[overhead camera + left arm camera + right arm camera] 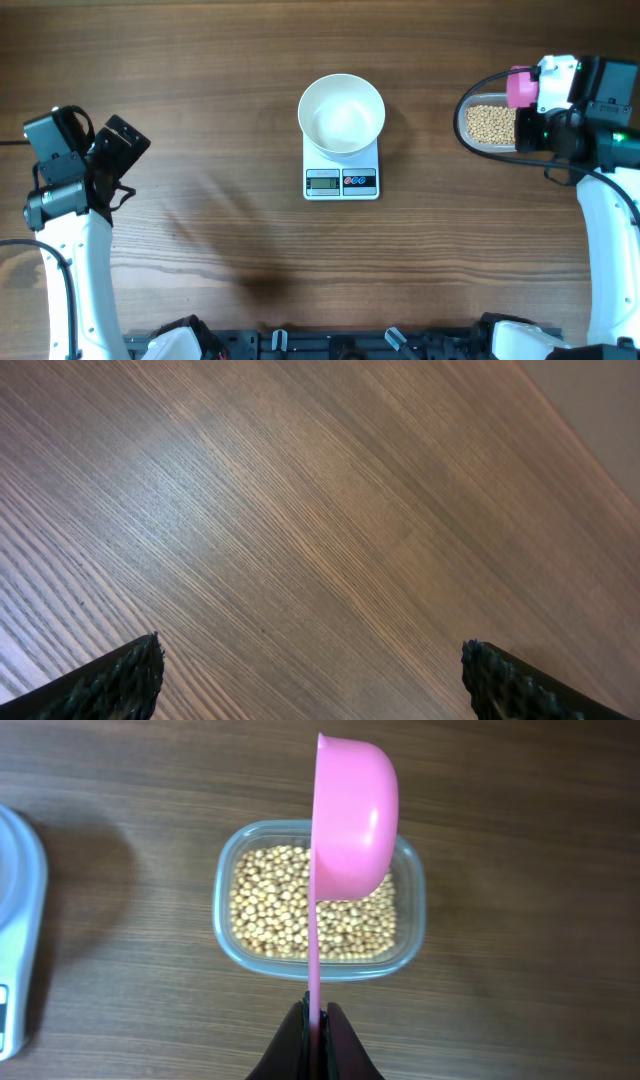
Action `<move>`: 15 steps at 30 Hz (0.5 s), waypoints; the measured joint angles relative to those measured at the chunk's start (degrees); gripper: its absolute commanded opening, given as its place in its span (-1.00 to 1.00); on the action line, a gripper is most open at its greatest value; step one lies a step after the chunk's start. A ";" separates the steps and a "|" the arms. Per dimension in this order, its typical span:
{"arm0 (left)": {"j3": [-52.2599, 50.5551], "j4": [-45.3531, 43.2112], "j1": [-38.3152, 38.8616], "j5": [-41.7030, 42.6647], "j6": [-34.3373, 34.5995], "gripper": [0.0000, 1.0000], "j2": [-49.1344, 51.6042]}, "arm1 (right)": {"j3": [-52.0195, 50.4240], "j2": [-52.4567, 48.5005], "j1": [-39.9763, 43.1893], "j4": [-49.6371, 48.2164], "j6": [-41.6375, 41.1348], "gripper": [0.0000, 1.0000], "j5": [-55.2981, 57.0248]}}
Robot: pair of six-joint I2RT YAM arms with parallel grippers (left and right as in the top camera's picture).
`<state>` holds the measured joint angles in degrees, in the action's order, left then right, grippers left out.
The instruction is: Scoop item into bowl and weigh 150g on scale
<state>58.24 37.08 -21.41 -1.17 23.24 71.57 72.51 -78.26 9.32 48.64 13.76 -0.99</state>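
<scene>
Pinching the pink scoop (350, 820) by its thin handle, right jaws shut tight, cup on edge above the soybeans (270, 910) in the clear tub (222, 895). Left jaws wide apart over bare desk (300, 510), holding nothing. Nothing yet in the white bowl (341, 113) on the scale (341, 181), well apart from the tub. Might twist in so narrow a pinch when dug in; could scatter beans in transit.

The left arm (85, 260) reaches from 7 o'clock to 9 o'clock, the left pincer (318, 685) spread wide and empty. The right arm (610, 240) runs up to 2 o'clock, the right pincer (318, 1025) pinched tight on the thin handle of a pink scoop (352, 820).
</scene>
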 measured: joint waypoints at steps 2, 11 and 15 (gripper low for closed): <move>0.00 -0.02 0.00 0.00 0.00 1.00 0.00 | 0.00 -0.31 0.00 -0.02 -0.22 -0.92 -1.03; 0.00 -0.90 0.00 0.00 0.00 1.00 0.00 | 0.00 -0.31 0.00 0.15 -8.70 -0.91 -7.30; 0.00 -1.03 0.00 0.55 0.00 1.00 0.00 | 0.00 -0.31 0.00 1.51 -16.44 -0.91 -11.47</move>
<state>58.24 36.05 -21.41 -0.62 23.24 71.57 72.51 -78.56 9.32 50.15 -2.68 -12.47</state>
